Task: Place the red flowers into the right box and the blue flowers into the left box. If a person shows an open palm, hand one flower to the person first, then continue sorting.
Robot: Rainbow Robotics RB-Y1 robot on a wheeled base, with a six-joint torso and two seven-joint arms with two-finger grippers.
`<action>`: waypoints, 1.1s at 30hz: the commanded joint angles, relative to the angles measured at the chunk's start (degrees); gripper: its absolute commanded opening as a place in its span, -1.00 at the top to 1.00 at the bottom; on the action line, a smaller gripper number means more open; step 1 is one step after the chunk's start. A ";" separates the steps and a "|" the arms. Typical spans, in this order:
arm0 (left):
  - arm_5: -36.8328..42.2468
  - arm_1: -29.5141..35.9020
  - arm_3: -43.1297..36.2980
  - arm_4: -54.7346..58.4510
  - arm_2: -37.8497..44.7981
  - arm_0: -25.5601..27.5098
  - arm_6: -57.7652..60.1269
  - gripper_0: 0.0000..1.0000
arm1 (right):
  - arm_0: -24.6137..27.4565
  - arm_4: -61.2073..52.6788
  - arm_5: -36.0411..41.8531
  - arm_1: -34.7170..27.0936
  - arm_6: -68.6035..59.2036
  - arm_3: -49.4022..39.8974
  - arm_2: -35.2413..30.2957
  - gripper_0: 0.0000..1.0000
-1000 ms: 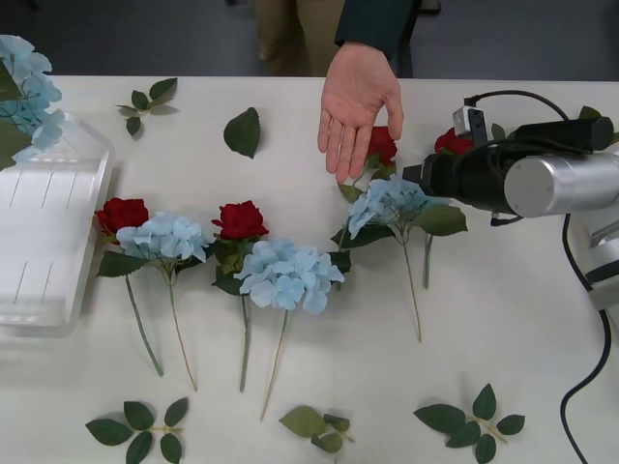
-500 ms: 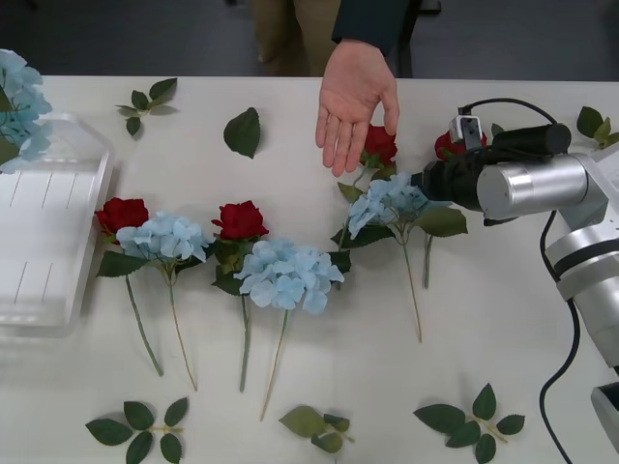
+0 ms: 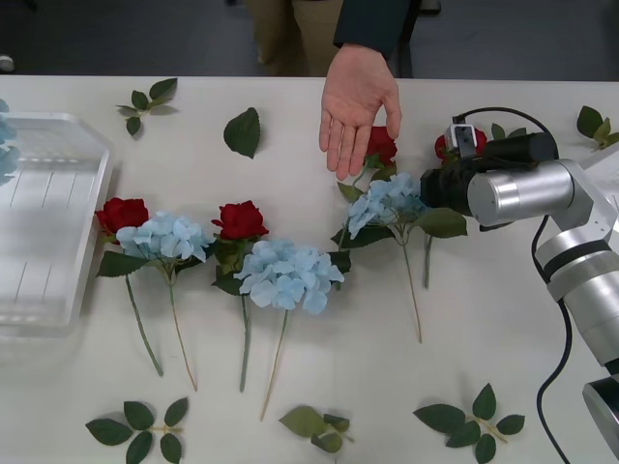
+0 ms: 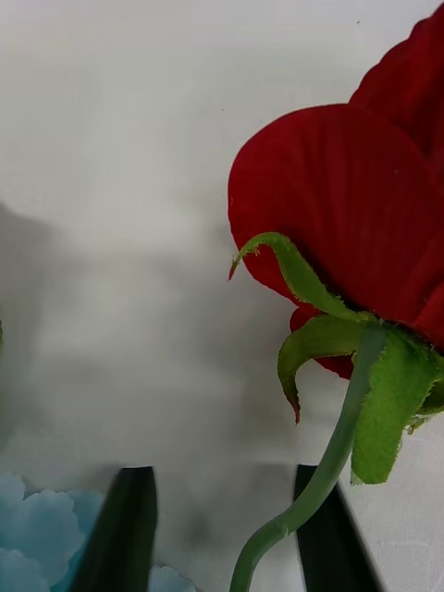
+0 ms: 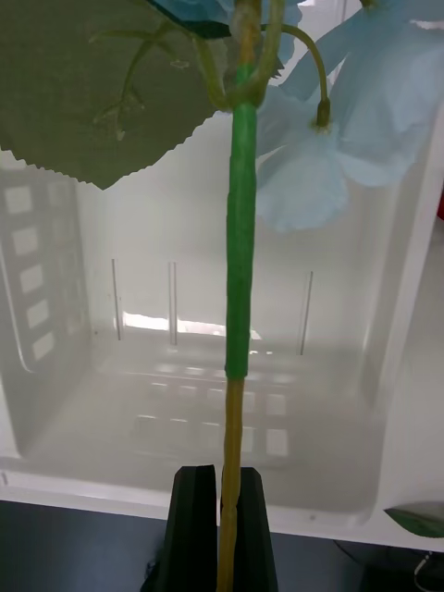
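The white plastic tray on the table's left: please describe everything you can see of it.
The shallow white translucent plastic tray lies flat at the left end of the white table. It has rounded corners, a raised rim and thin slots in its floor. Nothing lies in it. The left end effector, shut on the stem of a pale blue flower, holds that flower over it; I see no contact between them.

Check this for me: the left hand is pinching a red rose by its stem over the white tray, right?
Not quite. The left hand is pinching a blue flower, not a red rose. The left wrist view shows its green stem clamped between the black fingers, pale blue petals above, over the white tray.
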 commanded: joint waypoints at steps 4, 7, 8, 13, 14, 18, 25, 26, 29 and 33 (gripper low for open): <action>-5.86 -7.48 2.79 -9.79 1.88 1.51 -5.02 1.00 | -2.72 -0.32 -1.28 1.32 -3.33 -0.60 0.61 1.00; -10.34 -10.99 5.42 -13.39 1.79 1.42 -6.07 1.00 | -2.63 -0.85 -1.20 1.05 -3.07 -1.48 0.52 1.00; -11.22 -11.69 6.04 -14.00 1.79 1.51 -6.68 1.00 | -2.72 -1.02 -0.93 0.97 -2.89 -1.65 0.44 1.00; -17.64 -15.12 11.14 -15.15 1.79 1.51 -10.82 1.00 | -2.19 -6.65 6.98 -1.94 -2.45 -9.83 -1.06 1.00; -18.69 -15.65 11.93 -15.23 1.88 1.51 -11.87 1.00 | -1.84 -8.76 9.26 -2.90 -2.45 -12.73 -1.67 1.00; -22.12 -17.06 13.95 -15.94 1.79 1.86 -14.77 1.00 | 0.18 -15.35 16.56 -5.71 -2.28 -22.31 -4.84 1.00; -21.94 -17.23 14.30 -16.73 1.88 1.95 -15.56 -1.00 | 5.46 -31.52 30.44 -6.68 -1.75 -39.27 -18.20 1.00; -21.77 -17.23 14.30 -16.82 1.88 1.86 -15.65 -1.00 | 6.34 -35.04 32.47 -6.68 -1.57 -40.59 -20.83 1.00; -21.59 -17.23 14.30 -16.99 1.88 1.95 -15.74 -1.00 | 9.32 -42.95 37.48 -6.59 -1.05 -44.46 -27.42 1.00; -21.59 -17.23 14.30 -16.73 1.88 1.95 -15.83 -1.00 | 13.28 -51.73 42.49 -6.24 -0.43 -51.66 -35.16 1.00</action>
